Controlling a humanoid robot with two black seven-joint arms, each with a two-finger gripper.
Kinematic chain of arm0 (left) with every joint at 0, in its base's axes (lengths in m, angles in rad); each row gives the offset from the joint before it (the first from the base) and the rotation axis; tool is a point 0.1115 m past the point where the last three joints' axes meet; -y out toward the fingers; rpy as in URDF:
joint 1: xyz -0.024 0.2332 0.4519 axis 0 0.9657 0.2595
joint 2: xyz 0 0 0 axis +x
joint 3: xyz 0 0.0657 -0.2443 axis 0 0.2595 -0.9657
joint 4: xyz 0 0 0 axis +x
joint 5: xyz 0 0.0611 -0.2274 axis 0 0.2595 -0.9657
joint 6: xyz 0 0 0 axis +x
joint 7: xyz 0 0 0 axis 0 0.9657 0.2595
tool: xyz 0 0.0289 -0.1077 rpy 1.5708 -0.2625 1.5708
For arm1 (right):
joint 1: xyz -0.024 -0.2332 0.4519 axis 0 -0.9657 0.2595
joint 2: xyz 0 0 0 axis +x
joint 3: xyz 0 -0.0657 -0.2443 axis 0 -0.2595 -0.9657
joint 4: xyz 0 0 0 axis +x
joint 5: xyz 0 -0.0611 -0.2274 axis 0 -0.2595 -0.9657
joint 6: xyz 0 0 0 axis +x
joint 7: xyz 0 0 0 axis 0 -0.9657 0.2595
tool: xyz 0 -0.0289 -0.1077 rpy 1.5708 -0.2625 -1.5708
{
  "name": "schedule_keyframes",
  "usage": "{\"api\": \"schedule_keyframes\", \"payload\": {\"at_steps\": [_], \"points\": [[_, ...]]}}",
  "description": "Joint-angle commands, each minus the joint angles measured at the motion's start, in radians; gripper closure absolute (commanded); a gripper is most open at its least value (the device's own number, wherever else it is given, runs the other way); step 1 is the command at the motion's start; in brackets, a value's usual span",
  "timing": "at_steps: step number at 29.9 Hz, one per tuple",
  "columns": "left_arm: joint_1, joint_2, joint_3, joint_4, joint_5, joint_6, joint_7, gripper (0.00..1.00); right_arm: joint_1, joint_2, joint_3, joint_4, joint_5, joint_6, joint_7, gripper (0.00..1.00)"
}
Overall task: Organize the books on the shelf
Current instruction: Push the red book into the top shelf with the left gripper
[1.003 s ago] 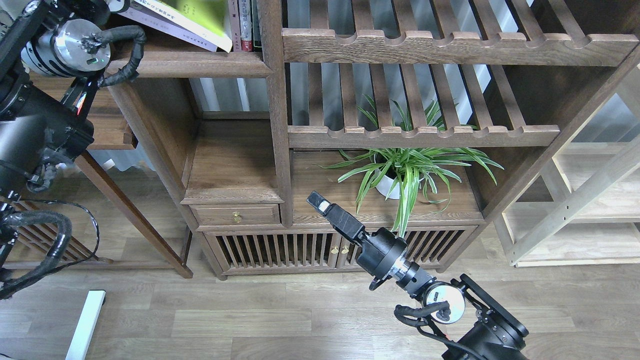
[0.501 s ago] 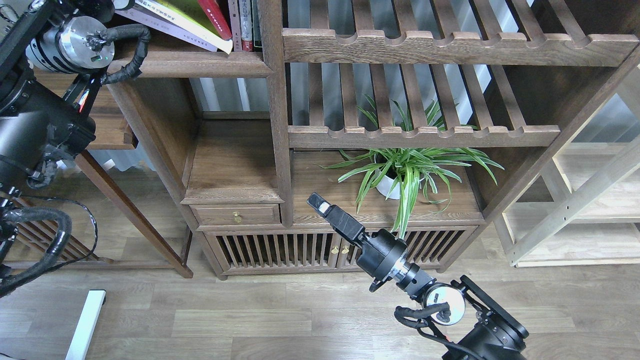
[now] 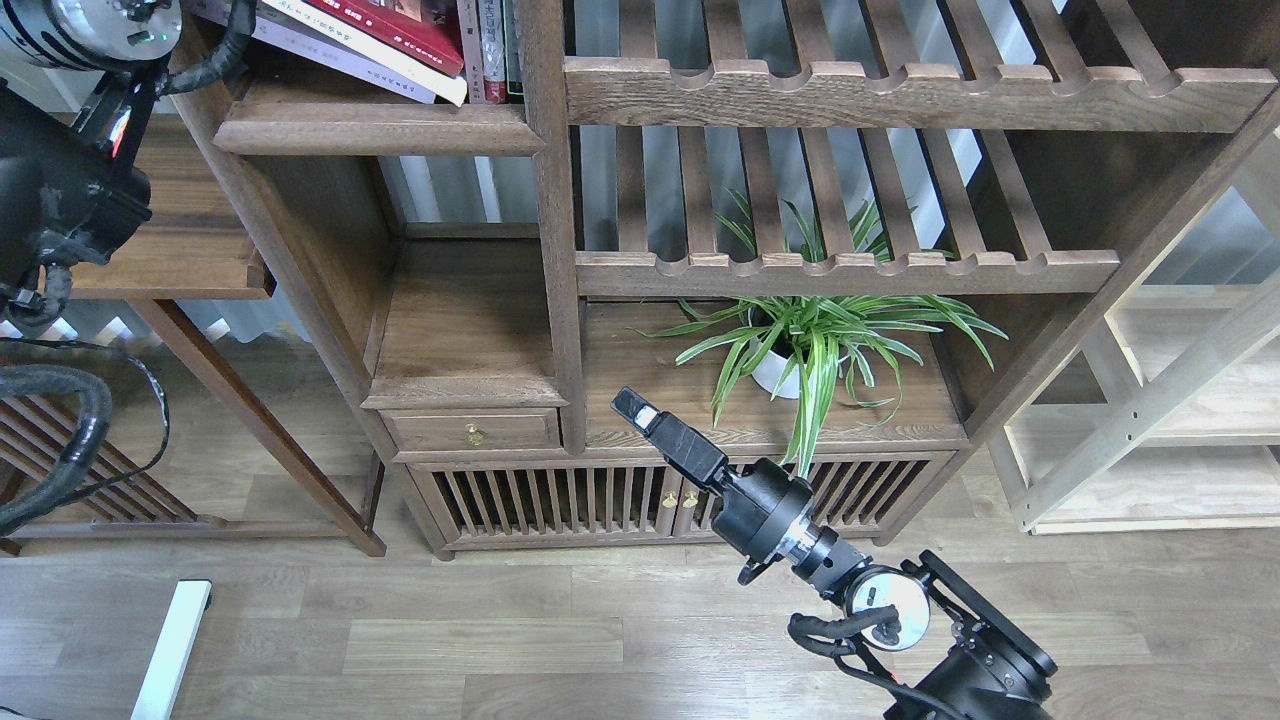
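Note:
A slanting stack of books lies at the top left on the solid dark-brown shelf. A dark red cover is on top, with a cream page edge under it and a pale lavender book at the bottom. The yellow-green cover is hidden. Thin upright books stand at the stack's right end. My left arm's silver wrist is at the top left corner, and its gripper is above the frame. My right gripper hangs low in front of the cabinet, empty; its fingers cannot be told apart.
Slatted racks with scalloped rails fill the bookcase's right half. A potted spider plant stands below them, just right of my right gripper. A drawer cabinet is below, a side table at left, and a pale wood rack at right.
The dark red book has come to lie on top of the stack, covering the yellow-green cover. My left arm has moved up and left, out of the top. The right arm has not moved.

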Motion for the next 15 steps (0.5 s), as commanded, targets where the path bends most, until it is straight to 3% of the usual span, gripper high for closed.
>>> {"api": "schedule_keyframes", "payload": {"at_steps": [1,8,13,15], "points": [[0.022,0.042,0.007,-0.004,-0.008,-0.12,-0.006,0.13,0.0,0.0,0.001,0.0,0.0,0.0,0.0,0.16],[0.122,0.096,-0.002,-0.065,-0.075,-0.503,-0.031,0.08,0.002,0.0,0.007,0.0,0.0,0.0,0.002,0.16],[0.163,0.103,-0.007,-0.159,-0.126,-0.517,-0.095,0.05,0.023,0.0,0.007,0.0,0.0,0.0,0.002,0.16],[0.203,0.103,-0.019,-0.249,-0.14,-0.517,-0.09,0.05,0.034,0.0,0.007,0.0,0.0,0.0,0.002,0.16]]}}
